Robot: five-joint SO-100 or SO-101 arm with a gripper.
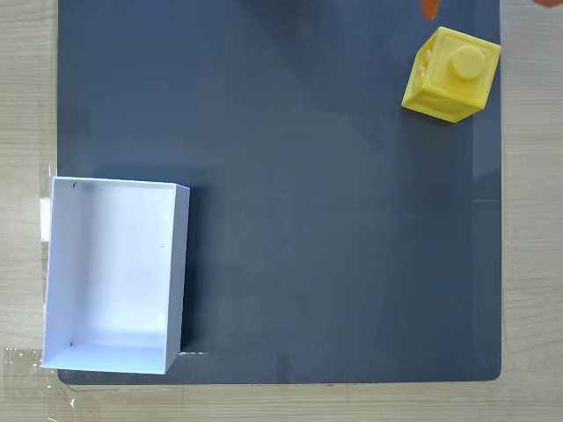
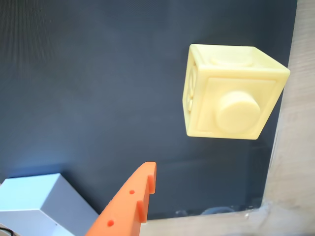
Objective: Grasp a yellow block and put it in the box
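In the fixed view the box (image 1: 114, 272) sits at the lower left, overhanging the left edge of the dark mat (image 1: 299, 220) onto the wooden table (image 1: 26, 105), its white inside bare, so nothing has been delivered yet. Moving right across the open mat, the yellow block (image 1: 451, 74) stands at the upper right corner, stud face up and turned a little askew to the mat's edges, very close to the right border. Just above it, slivers of orange at the top edge belong to the gripper (image 1: 430, 8). In the wrist view one orange finger (image 2: 129, 201) reaches up from the bottom, apart from the block (image 2: 231, 93), which lies up and to the right of it near the mat's edge; only this one finger is visible, so I cannot tell whether the jaws are spread or closed, though they hold nothing. The main risk, as I judge it, is the block's skew: jaws closing across corners rather than flat faces could spin it or squeeze it out sideways, and with the mat's border so near it could skid off onto the wood. A finger landing on top would tip it. The box is well apart, so a weak pinch could also drop the block on the long carry.
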